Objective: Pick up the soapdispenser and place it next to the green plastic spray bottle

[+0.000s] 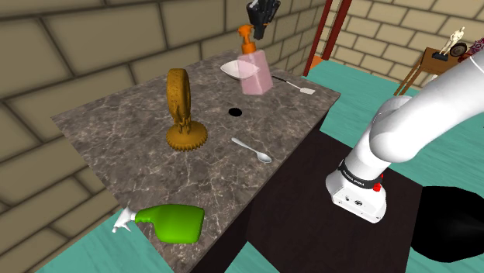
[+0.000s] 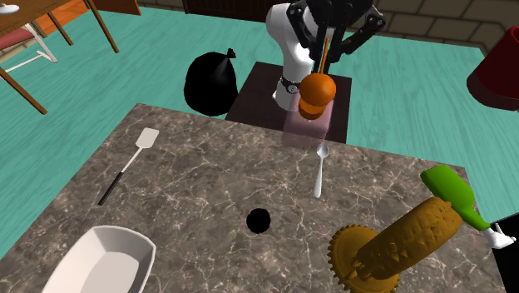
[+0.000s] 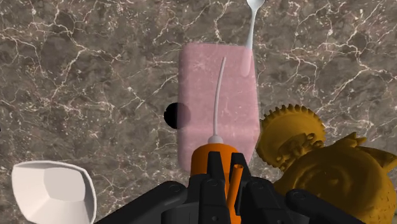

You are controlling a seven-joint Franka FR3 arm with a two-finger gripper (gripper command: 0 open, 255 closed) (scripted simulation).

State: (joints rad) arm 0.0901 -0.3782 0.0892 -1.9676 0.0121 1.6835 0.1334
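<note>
The soap dispenser (image 1: 256, 71) has a translucent pink body (image 3: 217, 102) and an orange pump (image 2: 318, 90). My gripper (image 1: 253, 29) comes down on it from above and is shut on the orange pump top (image 3: 219, 159). The black fingers (image 3: 213, 181) clasp the pump from both sides. The bottle hangs upright above the marble table (image 1: 116, 132), near its far end in the shoulder view. The green spray bottle (image 1: 174, 222) lies on its side at the table's near corner, far from the gripper. In the second exterior view, the spray bottle (image 2: 453, 193) is at the right edge.
A golden gear-shaped ornament (image 1: 183, 108) stands mid-table between dispenser and spray bottle. A white bowl (image 1: 231, 68) sits behind the dispenser. A spoon (image 1: 252, 150), a spatula (image 2: 129, 165) and a small black disc (image 1: 235, 112) lie on the table. A black bag (image 2: 210, 81) sits beside the stand.
</note>
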